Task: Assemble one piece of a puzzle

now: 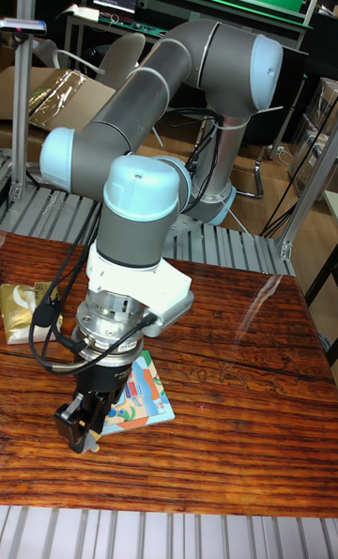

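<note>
A colourful puzzle board lies flat on the wooden table, partly covered by my wrist. My gripper hangs low over the table at the board's left corner, with its black fingers pointing down. The fingers are seen from behind and stand apart. A puzzle piece sits between them, and no loose piece shows on the table.
A yellowish bag lies at the table's left edge, close to my cables. Metal rails run behind the table. A chair and desks stand further back.
</note>
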You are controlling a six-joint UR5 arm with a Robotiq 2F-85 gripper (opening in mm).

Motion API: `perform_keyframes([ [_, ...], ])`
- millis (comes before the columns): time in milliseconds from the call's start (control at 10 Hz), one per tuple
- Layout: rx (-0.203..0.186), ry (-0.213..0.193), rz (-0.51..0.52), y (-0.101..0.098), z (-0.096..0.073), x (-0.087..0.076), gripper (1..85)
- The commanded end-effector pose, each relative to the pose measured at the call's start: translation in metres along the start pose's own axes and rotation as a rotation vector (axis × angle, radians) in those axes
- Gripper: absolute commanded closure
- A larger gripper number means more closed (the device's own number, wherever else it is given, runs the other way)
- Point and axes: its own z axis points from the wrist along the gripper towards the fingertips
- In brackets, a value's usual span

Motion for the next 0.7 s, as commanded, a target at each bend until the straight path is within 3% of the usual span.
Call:
perform_keyframes([
  [0, 0.000, 0.003, 0.049, -0.0023, -0.0007, 0.0033, 55.0],
  [600, 0.004, 0.021, 0.057, -0.0044, 0.0023, 0.0113, 55.7],
])
